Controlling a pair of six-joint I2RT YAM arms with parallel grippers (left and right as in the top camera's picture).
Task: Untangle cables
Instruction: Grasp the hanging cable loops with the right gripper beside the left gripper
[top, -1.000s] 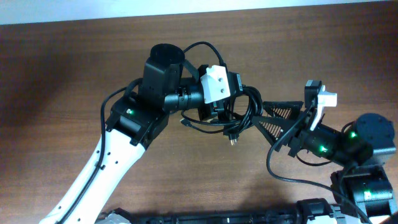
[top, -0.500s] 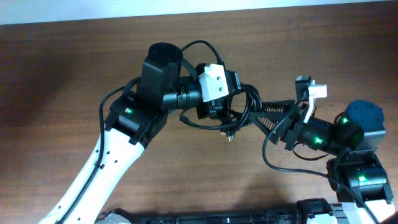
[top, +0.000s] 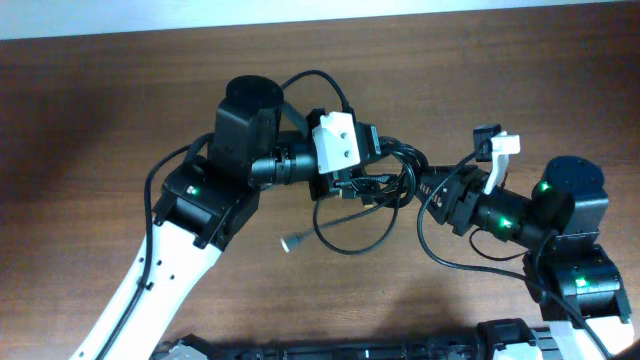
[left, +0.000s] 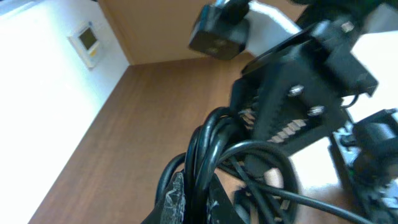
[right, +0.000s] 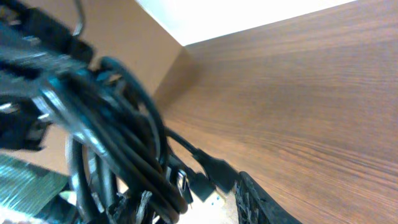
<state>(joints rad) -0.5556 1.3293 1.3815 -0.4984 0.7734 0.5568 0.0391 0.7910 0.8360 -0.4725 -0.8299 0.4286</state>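
Observation:
The cables (top: 385, 180) are a bunch of thin black cords held above the wooden table between the two arms. My left gripper (top: 350, 185) is shut on the bunch; in the left wrist view the cords (left: 205, 155) run up out of its fingertips (left: 199, 202). One loop (top: 350, 240) hangs in the air above the table and ends in a light plug (top: 290, 243). My right gripper (top: 432, 192) is at the right side of the bunch. In the right wrist view its fingers (right: 199, 208) stand apart, with cords (right: 124, 137) and dark plugs (right: 208, 177) between them.
The brown wooden table (top: 100, 120) runs to a pale wall at the far edge. The right arm's own thick wire (top: 440, 265) loops beside its base. The right gripper also shows in the left wrist view (left: 298, 106), close in front of the camera.
The right gripper has moved down a little, beside the bunch. A loop with a light plug has dropped from the bunch and hangs above the table. The left gripper has shifted slightly left.

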